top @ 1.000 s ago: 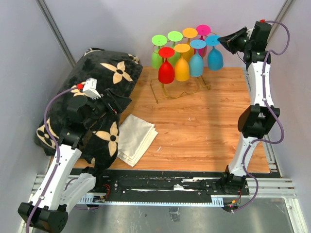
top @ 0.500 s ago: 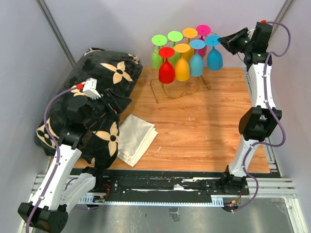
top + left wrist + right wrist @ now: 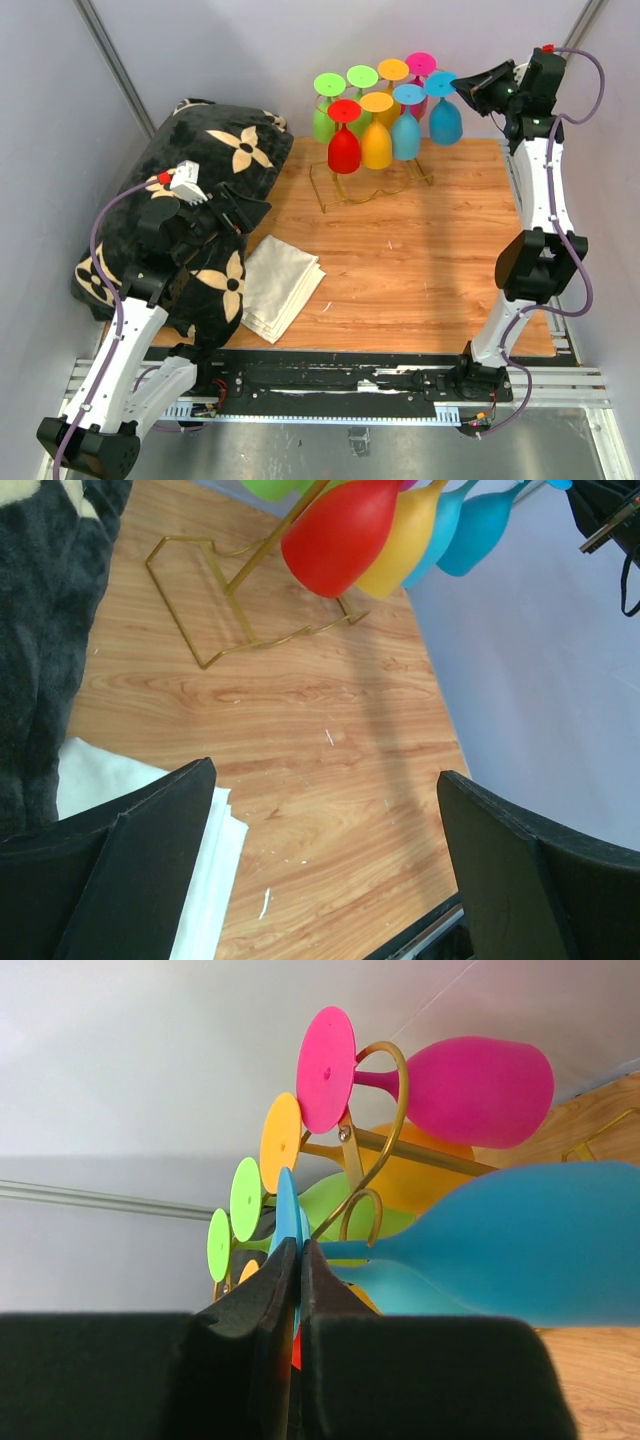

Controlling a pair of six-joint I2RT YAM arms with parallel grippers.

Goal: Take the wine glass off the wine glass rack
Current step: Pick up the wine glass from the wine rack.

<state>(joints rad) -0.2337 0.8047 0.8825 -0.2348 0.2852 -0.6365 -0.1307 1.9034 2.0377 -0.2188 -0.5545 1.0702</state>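
At the far edge of the table (image 3: 420, 260), the right gripper (image 3: 458, 86) pinches the blue wine glass (image 3: 445, 120) by its foot, jaws nearly closed. The glass hangs upside down on the gold rack (image 3: 345, 195). The left gripper (image 3: 322, 780) hovers, jaws wide.

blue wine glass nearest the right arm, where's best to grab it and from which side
Pinch the rim of its flat foot, coming from the right. The blue wine glass hangs bowl-down on the wine glass rack, foot on top, edge facing outward; the bowl looks too wide. The right end effector is shut on that rim.
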